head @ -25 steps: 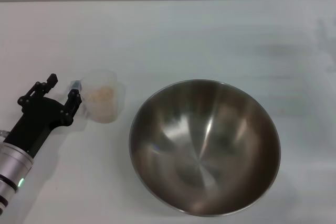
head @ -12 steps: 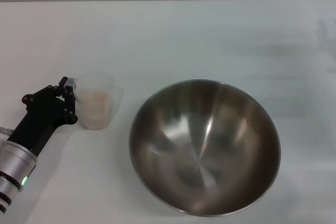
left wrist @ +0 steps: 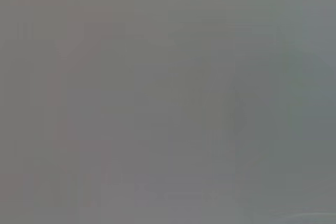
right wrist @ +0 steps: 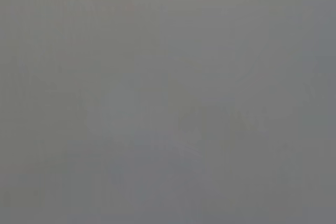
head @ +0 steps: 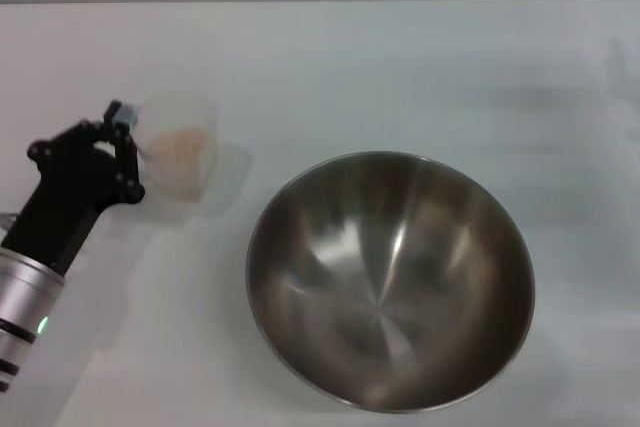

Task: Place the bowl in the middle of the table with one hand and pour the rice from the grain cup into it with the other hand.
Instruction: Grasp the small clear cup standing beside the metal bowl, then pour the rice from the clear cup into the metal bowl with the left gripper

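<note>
Just beyond the 2 fingertips of the left gripper point(head: 122, 137), the grain cup point(head: 180, 159) is clamped by its handle, rice point(head: 179, 145) inside (cup apparently lifted off the table point(head: 400, 57)). The bowl point(head: 390, 279) sits well apart.

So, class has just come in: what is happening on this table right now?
The left tool is shut on the handle of the grain cup, which holds rice and appears lifted slightly off the table. The bowl sits empty to its right, with nothing poured yet. The right tool is out of view.
</note>
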